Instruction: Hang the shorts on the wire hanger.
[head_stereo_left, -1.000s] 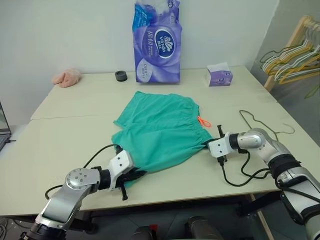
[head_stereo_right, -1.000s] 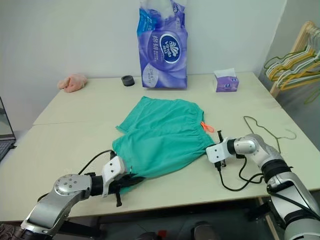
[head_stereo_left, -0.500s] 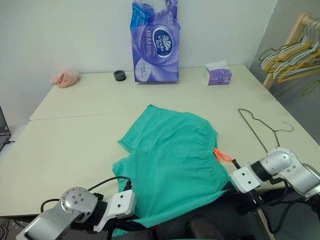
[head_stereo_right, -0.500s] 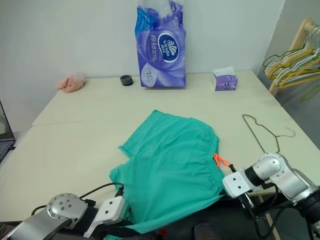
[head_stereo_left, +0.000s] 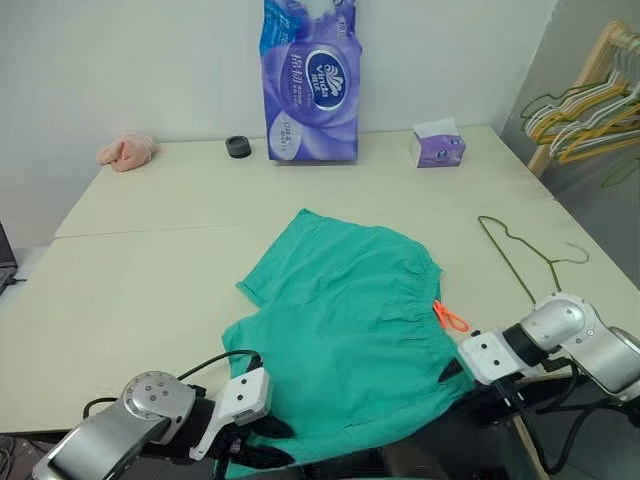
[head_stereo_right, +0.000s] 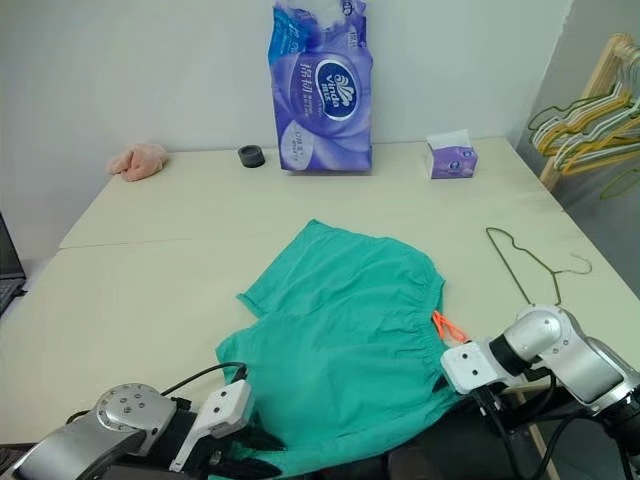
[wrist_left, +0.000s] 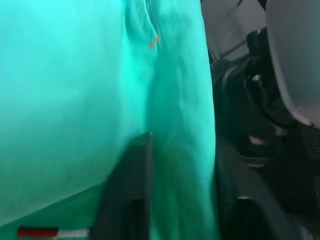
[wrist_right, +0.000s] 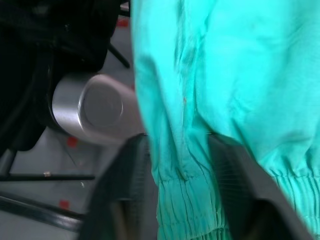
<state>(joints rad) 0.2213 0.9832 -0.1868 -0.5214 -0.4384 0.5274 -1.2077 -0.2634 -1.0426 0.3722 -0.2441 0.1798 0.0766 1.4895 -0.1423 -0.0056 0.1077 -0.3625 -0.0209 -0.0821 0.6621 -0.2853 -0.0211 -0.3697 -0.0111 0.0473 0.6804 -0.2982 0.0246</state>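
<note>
At the desk's (head_stereo_left: 150, 250) six-o'clock edge, left gripper (head_stereo_left: 262, 445) and right gripper (head_stereo_left: 447, 370) gape loosely around the shorts (head_stereo_left: 340, 310) — withdraw cleanly, then fetch the wire hanger (head_stereo_left: 520, 262) at three o'clock.

My arms: silver rounded joints, white wrist blocks, black cables; each gripper (head_stereo_left: 262, 447) has black fingers.
</note>
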